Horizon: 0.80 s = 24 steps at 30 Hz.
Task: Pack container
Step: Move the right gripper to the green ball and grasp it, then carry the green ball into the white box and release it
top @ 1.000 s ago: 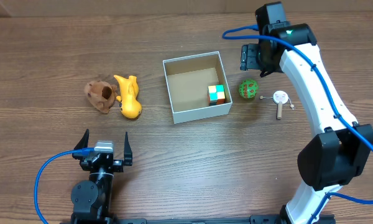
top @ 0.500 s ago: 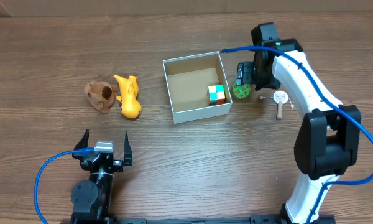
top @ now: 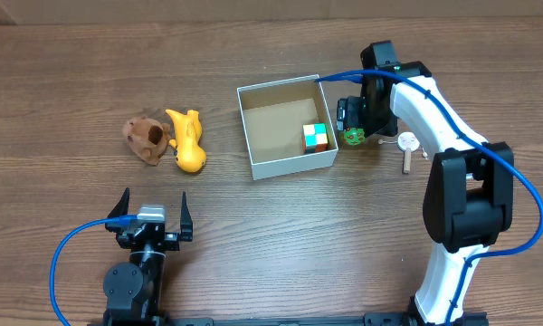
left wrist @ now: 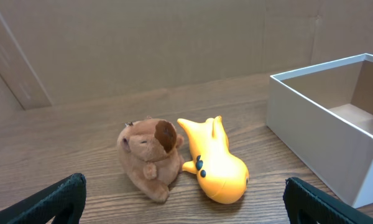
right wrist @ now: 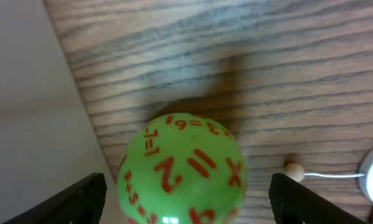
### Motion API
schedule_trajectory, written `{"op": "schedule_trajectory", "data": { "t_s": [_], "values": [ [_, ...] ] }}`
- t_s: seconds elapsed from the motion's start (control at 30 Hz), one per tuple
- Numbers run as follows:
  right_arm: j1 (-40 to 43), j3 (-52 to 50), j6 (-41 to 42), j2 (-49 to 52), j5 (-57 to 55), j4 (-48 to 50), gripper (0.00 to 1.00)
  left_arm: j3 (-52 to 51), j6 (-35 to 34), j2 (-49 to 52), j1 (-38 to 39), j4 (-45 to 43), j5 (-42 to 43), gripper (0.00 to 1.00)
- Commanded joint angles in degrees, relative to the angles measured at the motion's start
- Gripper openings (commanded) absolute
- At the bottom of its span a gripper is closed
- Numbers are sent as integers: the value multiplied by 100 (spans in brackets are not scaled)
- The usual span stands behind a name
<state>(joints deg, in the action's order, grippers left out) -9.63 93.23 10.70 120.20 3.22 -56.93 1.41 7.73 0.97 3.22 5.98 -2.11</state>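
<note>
The container [top: 290,164] sits near the middle of the wooden tabletop [top: 253,235]. It is a square shallow box with thin white walls and a bare brown cardboard floor. Inside, a small cube [top: 316,137] with coloured squares lies in the corner nearest the right arm, against the walls. Nothing else shows in it.

The right gripper [top: 351,129] hangs just outside that same side of the box, pointing down. Its fingers [right wrist: 81,199] stand apart on either side of a green ball [right wrist: 183,165] printed with red numbers. A gap shows on each side, so they are not clamped on it. The ball rests on the wood, just beside the white wall.

The left gripper [top: 155,195] is held well above the table at the near edge, fingers [left wrist: 56,199] spread wide, holding nothing and touching nothing.

To the left of the box, well apart from it, a fuzzy brown plush animal [top: 147,140] leans against a smooth, glossy yellow toy [top: 187,143] with a rounded body. On the far side of the ball lies a small wooden peg with a white disc [top: 407,145].
</note>
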Motion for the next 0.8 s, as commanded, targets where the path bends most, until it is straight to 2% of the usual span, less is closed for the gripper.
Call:
{"op": "schedule_trajectory", "data": {
  "t_s": [0.0,0.17,0.23,0.3,0.37,0.53,0.77],
  "values": [
    [-7,-144,-28,17,79,138,86,-35,87,-28,-44,-20,66,100],
    [-7,-358,-28,26,79,321,80,-35,87,-28,-44,-20,66,100],
    [-7,-391,-31,26,74,356,67,-35,87,-28,-44,-20,66,100],
    [-4,-389,-31,26,55,374,45,-35,87,-28,-44,-20,66,100],
    [-4,-361,-28,24,-13,365,37,-35,87,-28,-44,-20,66,100],
    [-4,-48,-31,-48,-461,31,37,-35,87,-28,-44,-20,66,100],
    [-35,1449,-140,-424,-695,-1045,38,-35,87,-28,-44,-20,66,100]
  ]
}}
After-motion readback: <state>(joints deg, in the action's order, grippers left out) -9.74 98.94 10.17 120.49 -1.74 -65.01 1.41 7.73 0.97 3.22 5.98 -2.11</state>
